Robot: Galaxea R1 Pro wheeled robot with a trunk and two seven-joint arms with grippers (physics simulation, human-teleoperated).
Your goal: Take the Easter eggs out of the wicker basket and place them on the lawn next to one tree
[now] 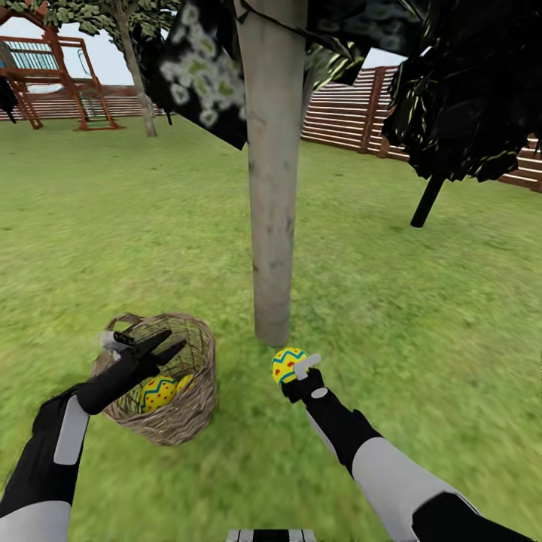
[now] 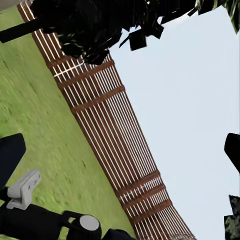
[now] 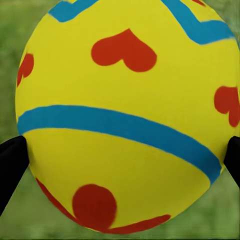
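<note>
The wicker basket stands on the lawn, left of the pale trunk of the tree. Inside it lie a yellow Easter egg with a blue zigzag and part of another yellow egg. My left gripper hangs open over the basket's mouth, its fingers empty. My right gripper is shut on the third egg, close to the foot of the trunk. In the right wrist view this egg shows blue bands and red hearts, with black fingertips on both sides.
A black cone-shaped tree with a thin dark stem stands to the right. The brown slat fence runs behind. A play frame and another tree stand far back left. Dark leaf sheets hang overhead.
</note>
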